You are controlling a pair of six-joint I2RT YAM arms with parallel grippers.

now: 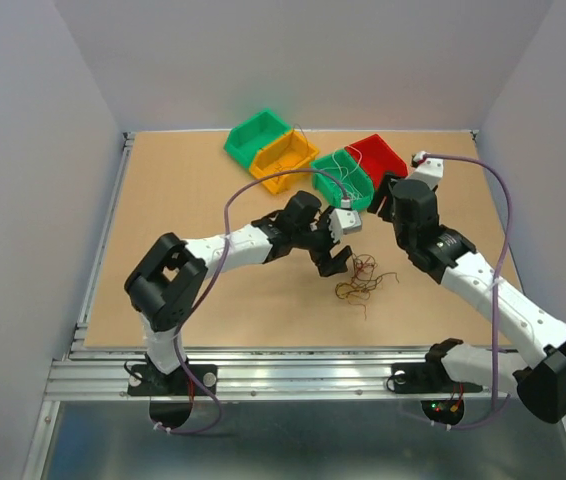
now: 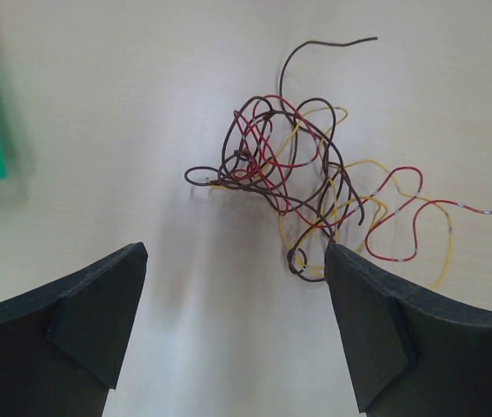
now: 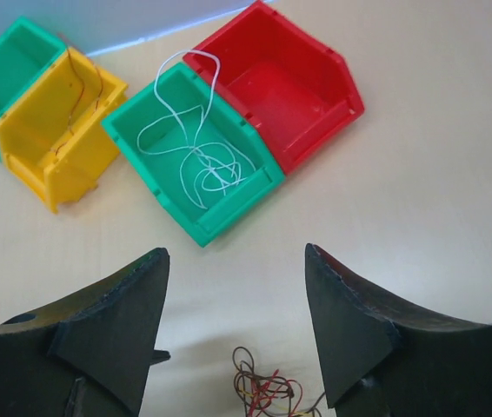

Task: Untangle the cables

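Left fingers [image 2: 81, 321] are spread, empty, aimed at the tangled cables [image 2: 289, 182] on the surface [image 2: 98, 130], presumably for a pick. Right fingers [image 3: 107, 339] are spread, empty, held back; 1 white cable [image 3: 196, 149] is laid in a green bin [image 3: 229, 213].

The white-and-black left arm [image 1: 233, 245] reaches toward two o'clock, its black two-finger left gripper [image 2: 233, 261] spread wide and empty. The matching right arm [image 1: 483, 285] stretches toward eleven o'clock, its right gripper [image 3: 237, 261] likewise agape.
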